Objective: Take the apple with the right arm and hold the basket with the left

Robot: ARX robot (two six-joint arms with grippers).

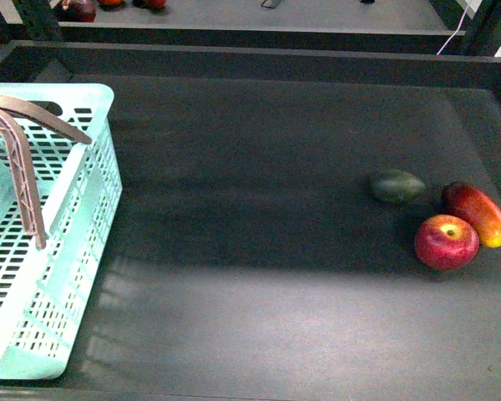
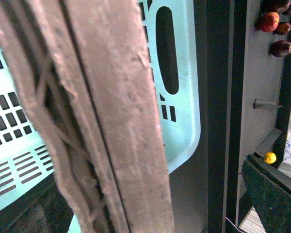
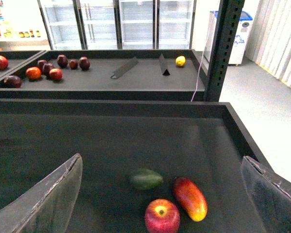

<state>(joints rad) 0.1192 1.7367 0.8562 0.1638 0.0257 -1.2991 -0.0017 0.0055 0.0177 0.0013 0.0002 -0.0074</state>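
The red apple (image 1: 446, 241) with its yellow stem dimple lies on the dark table at the right, touching a mango. In the right wrist view the apple (image 3: 161, 216) sits below and between the spread fingers (image 3: 48, 199) of my open right gripper (image 3: 160, 194), which hovers above it and holds nothing. The turquoise slotted basket (image 1: 83, 192) stands at the left edge with its brown ribbed handle (image 1: 25, 180) raised. My open left gripper (image 2: 145, 208) straddles that handle (image 2: 111, 116). One finger (image 2: 274, 194) shows on each side of the handle. Neither arm appears in the front view.
A red-and-yellow mango (image 1: 476, 214) and a dark green oval fruit (image 1: 396, 186) lie just behind the apple. A raised rim (image 3: 136, 108) borders the table. Beyond it stands another shelf (image 3: 136, 77) with several dark fruits, and a steel post (image 3: 223, 48) rises at the back right.
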